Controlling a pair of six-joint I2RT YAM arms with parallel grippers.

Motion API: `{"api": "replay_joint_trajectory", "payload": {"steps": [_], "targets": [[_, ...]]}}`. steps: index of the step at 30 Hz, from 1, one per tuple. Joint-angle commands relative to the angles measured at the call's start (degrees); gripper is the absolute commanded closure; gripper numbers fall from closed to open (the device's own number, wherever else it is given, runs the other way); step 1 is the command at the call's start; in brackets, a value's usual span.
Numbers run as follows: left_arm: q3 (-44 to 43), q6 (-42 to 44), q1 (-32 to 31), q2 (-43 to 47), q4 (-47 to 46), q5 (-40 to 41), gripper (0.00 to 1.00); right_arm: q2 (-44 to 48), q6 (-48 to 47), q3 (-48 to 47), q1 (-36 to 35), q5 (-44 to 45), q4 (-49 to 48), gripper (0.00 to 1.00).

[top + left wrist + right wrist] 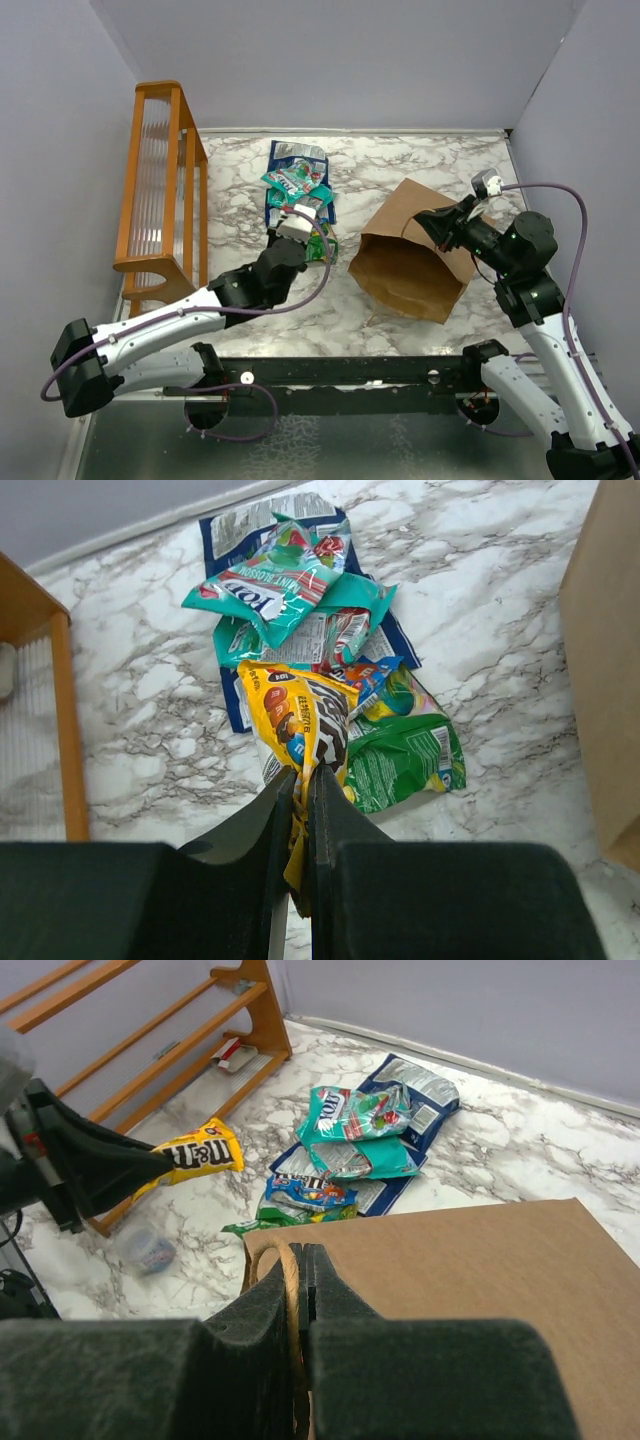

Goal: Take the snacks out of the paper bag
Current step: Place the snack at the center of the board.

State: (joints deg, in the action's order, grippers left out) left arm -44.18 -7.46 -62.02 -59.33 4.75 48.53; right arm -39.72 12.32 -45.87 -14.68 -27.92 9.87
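The brown paper bag [415, 262] lies on its side right of centre; it also fills the lower right of the right wrist view [470, 1280]. My right gripper [422, 221] [303, 1255] is shut on the bag's twisted handle [289, 1290]. My left gripper [308, 216] [303, 777] is shut on an orange-yellow snack packet [295, 715], which also shows in the right wrist view [196, 1152], held well above the table at the near end of the snack pile. The pile holds teal packets [298, 183] [282, 580] [352, 1115], a dark blue packet [292, 155] and a green packet [405, 755].
The orange wooden rack [160, 190] [180, 1020] stands along the left wall. A small clear round cap [148, 1250] lies on the marble table near the rack. Walls close the back and both sides.
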Motion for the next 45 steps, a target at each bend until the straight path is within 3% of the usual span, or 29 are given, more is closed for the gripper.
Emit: {"api": "replay_joint_trajectory", "payload": {"steps": [1, 6, 15, 25, 29, 33, 37, 45], "targets": [[0.8, -6.5, 8.5, 1.2, -5.5, -14.0, 0.99, 0.1, -0.3, -1.6, -0.1, 0.4, -0.3, 0.99], [-0.9, -7.9, 18.1, -2.6, -6.8, -26.4, 0.99, 0.1, -0.1, -1.9, -0.1, -0.3, -0.3, 0.98], [-11.4, -10.1, 31.9, -17.3, -5.0, -51.4, 1.0, 0.4, -0.3, -2.6, -0.1, -0.6, 1.0, 0.98], [-13.9, -16.3, 42.3, -31.2, -12.8, -67.7, 0.95, 1.1, -0.1, -2.7, -0.1, -1.3, 1.5, 0.98], [-15.1, -15.4, 42.9, -34.7, -11.0, -66.4, 0.89, 1.1, -0.2, -2.8, 0.0, -1.3, 1.6, 0.98], [-14.7, -12.9, 42.9, -33.9, -8.3, -60.6, 0.72, 1.1, -0.3, -2.8, -0.1, -1.3, 1.4, 0.98], [-14.5, -11.4, 42.9, -31.2, -5.5, -57.0, 0.65, 1.0, -0.2, -2.8, -0.1, -1.4, 1.2, 0.98], [-12.6, -11.9, 42.9, -22.2, -2.8, -57.6, 0.51, 0.7, 0.2, -2.3, -0.1, -2.2, 0.5, 0.98]]}}
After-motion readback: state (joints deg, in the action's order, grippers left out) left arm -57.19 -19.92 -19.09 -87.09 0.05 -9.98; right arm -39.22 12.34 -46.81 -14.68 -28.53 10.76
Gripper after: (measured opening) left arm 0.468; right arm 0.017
